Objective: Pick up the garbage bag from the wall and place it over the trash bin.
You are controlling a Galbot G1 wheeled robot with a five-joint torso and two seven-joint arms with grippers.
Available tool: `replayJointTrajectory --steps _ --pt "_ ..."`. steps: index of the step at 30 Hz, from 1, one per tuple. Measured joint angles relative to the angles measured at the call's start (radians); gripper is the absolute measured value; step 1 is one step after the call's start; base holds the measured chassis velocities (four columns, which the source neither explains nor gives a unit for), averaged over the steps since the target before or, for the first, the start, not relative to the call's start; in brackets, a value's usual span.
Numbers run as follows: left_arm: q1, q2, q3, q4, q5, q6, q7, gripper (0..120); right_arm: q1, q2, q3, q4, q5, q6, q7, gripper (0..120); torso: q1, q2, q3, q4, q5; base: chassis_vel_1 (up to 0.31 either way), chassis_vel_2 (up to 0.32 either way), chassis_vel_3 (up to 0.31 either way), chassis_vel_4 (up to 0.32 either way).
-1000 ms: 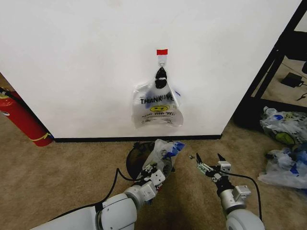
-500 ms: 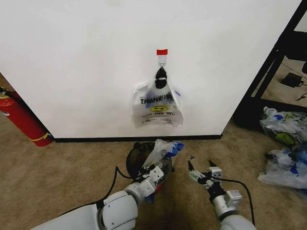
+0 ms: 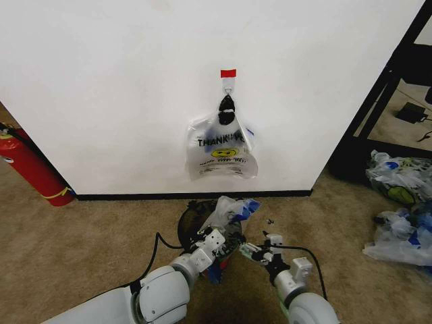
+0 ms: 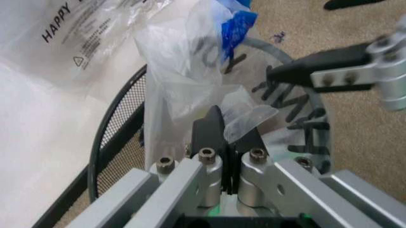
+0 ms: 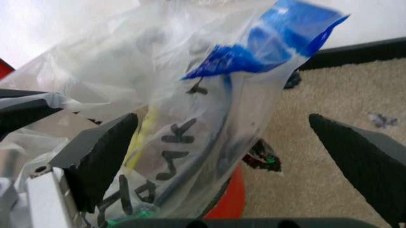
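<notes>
The left gripper (image 4: 223, 137), fingers pinched on the thin blue-streaked clear plastic garbage bag (image 3: 229, 210), holds it over the round black mesh trash bin (image 3: 186, 226); the right gripper (image 3: 257, 247) approaches, fingers spread wide and empty; a snag could tear the film.

Left pincer (image 3: 214, 237) clamped tight, right pincer (image 3: 260, 244) spread wide

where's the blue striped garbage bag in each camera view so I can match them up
Head view: garbage bag bunched over the trash bin, below the wall bag.
Left wrist view: bag pinched in the left gripper.
Right wrist view: bag between the open right gripper's fingers.
Shared landmark: the bag's blue patch.
</notes>
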Motion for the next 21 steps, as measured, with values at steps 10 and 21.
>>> replayJointTrajectory --steps 10,21 --pt "0.013 -0.005 -0.001 -0.003 0.003 0.0 0.0 0 0.082 0.072 -0.072 -0.061 0.01 -0.066 0.158 90 0.0 0.0 0.0 -0.0001 0.0001 0.0 0.0 0.0 0.0" --pt "0.006 0.0 -0.001 -0.001 -0.001 -0.001 0.002 0 0.155 0.175 -0.103 -0.128 0.072 -0.148 0.292 55 0.0 0.0 0.0 0.0 0.0001 0.0 0.0 0.0 0.0"
